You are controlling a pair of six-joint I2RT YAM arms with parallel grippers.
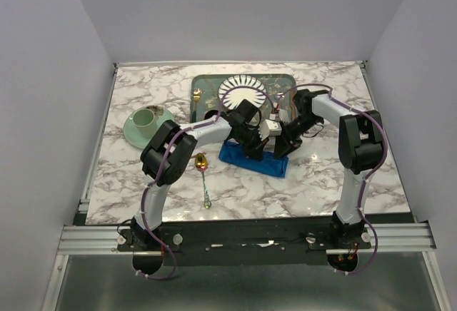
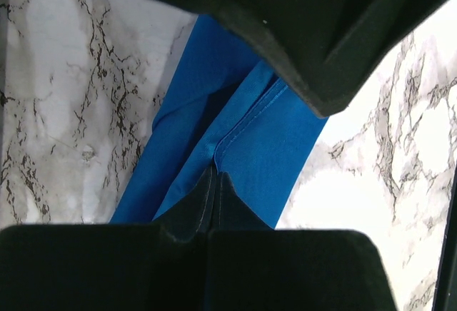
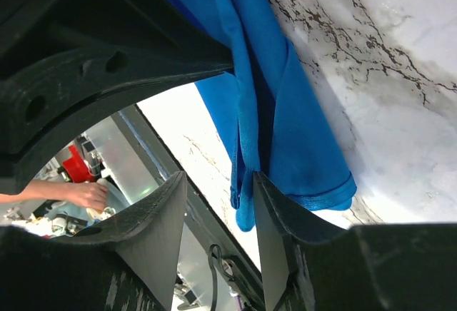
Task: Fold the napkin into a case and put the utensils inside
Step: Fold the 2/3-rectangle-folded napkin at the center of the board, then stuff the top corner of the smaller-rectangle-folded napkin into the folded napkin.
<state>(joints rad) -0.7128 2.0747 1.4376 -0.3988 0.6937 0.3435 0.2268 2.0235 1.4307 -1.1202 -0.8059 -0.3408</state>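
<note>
Your left pincer [image 2: 214, 180] clamps the napkin [image 2: 264, 133], right pincer [image 3: 218, 180] open at its end: keep the fold taut.

Grey-green patterned tray [image 1: 285, 83] set at far middle of marble counter [image 1: 143, 191]. White striped plate [image 1: 246, 84] carried on tray. Mint cup [image 1: 144, 117] seated on matching saucer [image 1: 132, 133], left of tray, apart.

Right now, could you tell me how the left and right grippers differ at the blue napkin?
The left gripper is shut, pinching the napkin; the right gripper is open, cloth loose in the gap. The left gripper sits mid-napkin, the right gripper near its end. Both meet the cloth.
</note>
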